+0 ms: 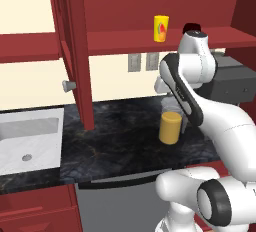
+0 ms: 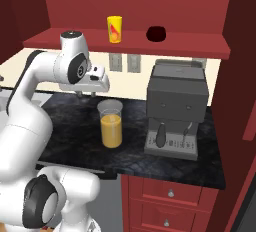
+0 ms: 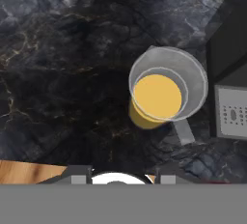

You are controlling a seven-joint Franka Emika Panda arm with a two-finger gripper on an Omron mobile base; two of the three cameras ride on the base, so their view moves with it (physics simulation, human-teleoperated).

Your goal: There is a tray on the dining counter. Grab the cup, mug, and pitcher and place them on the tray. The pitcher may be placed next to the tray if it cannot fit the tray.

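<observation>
The pitcher (image 1: 170, 127) (image 2: 111, 126) (image 3: 159, 97), clear with orange liquid, stands upright on the black kitchen counter beside the coffee machine. My gripper (image 2: 86, 94) (image 3: 123, 178) hovers above the counter, a little to the left of the pitcher's rim and pointing down. Its fingers are apart with nothing between them. On the red shelf above stand the yellow cup (image 1: 161, 28) (image 2: 114, 29) and, to its right, the dark red mug (image 2: 156, 33) (image 1: 192, 27), which is half hidden behind my arm in the left base view. The tray and the dining counter are out of view.
A grey coffee machine (image 2: 175, 108) (image 3: 231, 107) stands right next to the pitcher. A white sink (image 1: 27, 141) is set into the counter at the left. An open red cabinet door (image 1: 77, 51) hangs down left of the arm. The shelf (image 2: 190, 43) overhangs the counter.
</observation>
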